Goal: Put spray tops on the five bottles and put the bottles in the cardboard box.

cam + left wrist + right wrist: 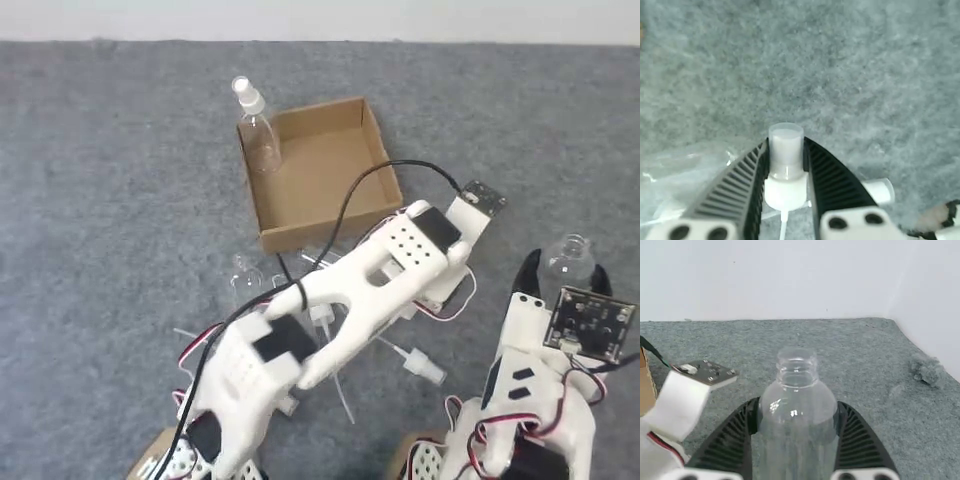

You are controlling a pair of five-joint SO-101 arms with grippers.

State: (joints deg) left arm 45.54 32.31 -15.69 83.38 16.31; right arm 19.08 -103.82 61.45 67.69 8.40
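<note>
My left gripper (785,146) is shut on a white spray top (786,165), held just above the grey carpet. My right gripper (799,412) is shut on a clear uncapped bottle (799,400), held upright; in the high view this bottle (567,256) stands between the dark fingers of the right gripper (565,276) at the right. The cardboard box (352,215) lies open at the centre back. A clear bottle with a spray top (256,128) leans at the box's back left corner. Another clear bottle (245,276) lies in front of the box, beside the left arm.
Loose spray tops lie on the carpet near the left arm, one (422,364) between the two arms and one (879,190) beside my left gripper. A black cable (350,195) crosses the box. A lump of lint (926,371) lies near the wall.
</note>
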